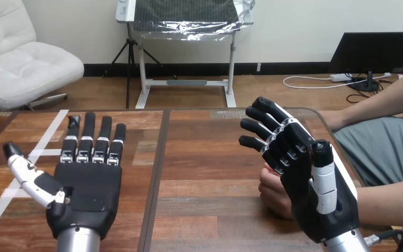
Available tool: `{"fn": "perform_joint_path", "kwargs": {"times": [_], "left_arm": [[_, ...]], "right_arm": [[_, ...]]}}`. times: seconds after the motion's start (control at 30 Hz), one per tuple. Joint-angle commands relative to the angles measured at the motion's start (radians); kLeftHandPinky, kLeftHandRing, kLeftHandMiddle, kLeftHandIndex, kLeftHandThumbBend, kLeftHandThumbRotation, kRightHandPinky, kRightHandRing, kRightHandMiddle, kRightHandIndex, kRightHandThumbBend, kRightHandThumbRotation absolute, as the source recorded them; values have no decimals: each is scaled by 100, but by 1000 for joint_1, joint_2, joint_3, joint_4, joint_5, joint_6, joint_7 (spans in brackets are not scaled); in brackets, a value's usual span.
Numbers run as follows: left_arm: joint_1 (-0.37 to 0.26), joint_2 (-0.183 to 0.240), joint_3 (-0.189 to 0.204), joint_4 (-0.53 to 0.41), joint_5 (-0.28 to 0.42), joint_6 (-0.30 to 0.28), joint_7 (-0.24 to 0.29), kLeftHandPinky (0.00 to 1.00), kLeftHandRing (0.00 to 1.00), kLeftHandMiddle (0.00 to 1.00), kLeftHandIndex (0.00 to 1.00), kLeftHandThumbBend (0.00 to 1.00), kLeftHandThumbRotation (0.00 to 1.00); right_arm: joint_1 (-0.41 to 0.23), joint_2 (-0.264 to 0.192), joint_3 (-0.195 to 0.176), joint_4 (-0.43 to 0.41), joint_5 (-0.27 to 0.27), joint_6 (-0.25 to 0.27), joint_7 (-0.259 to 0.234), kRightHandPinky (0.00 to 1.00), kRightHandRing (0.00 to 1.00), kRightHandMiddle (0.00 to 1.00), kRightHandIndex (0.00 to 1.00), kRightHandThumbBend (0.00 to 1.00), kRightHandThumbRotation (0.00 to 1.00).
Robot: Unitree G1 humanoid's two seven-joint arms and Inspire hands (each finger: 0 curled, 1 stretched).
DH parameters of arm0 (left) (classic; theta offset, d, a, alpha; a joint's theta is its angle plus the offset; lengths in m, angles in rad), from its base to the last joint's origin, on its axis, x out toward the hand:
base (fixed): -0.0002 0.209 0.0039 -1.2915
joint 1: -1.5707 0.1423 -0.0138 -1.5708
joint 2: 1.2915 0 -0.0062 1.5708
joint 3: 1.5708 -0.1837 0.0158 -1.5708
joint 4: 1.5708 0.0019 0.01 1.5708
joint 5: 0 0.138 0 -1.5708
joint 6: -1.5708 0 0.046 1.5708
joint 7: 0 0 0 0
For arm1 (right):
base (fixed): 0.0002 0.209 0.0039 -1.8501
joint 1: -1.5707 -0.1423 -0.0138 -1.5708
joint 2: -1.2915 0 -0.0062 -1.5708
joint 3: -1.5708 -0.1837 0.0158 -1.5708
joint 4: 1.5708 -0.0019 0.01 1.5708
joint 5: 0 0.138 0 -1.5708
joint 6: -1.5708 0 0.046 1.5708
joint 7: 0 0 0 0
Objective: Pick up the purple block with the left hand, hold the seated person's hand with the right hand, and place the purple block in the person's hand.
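Note:
My left hand (pixel 86 191) lies over the table's left half, palm up, with its fingers straight and its thumb spread to the left; nothing rests in it. My right hand (pixel 309 189) is raised over the right half, fingers nearly straight and pointing up and to the left, so it is open. The person's hand (pixel 274 193) rests loosely curled on the table just behind and left of my right palm. Its forearm (pixel 391 206) comes in from the right edge. I cannot tell whether the two hands touch; my fingers are not curled round it.
The wooden table (pixel 204 157) has a dark seam down its middle and white tape lines (pixel 42 142) at the left. The person's other arm (pixel 378 100) leans on the far right corner.

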Motion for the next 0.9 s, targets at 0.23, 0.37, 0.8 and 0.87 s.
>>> {"fn": "perform_joint_path", "kwargs": {"times": [0.23, 0.37, 0.8, 0.87], "left_arm": [[-71, -43, -3, 47, 298, -108, -118, 100, 100, 100, 100, 58, 100], [-78, -28, 3, 64, 409, -149, -126, 100, 100, 100, 100, 56, 100], [-109, 42, 57, 117, 675, -226, -139, 100, 100, 100, 100, 71, 86], [-116, 57, 68, 129, 721, -237, -140, 100, 100, 100, 100, 74, 85]], "right_arm": [[-37, 1, -2, -59, -5, -6, -9, 81, 86, 88, 87, 86, 88], [-37, 0, -3, -57, -3, -8, -7, 81, 86, 88, 87, 86, 88], [-34, -1, -3, -60, -6, -5, -10, 81, 86, 87, 87, 86, 88], [-34, -2, -3, -60, -7, -5, -10, 81, 86, 87, 87, 86, 88]]}}
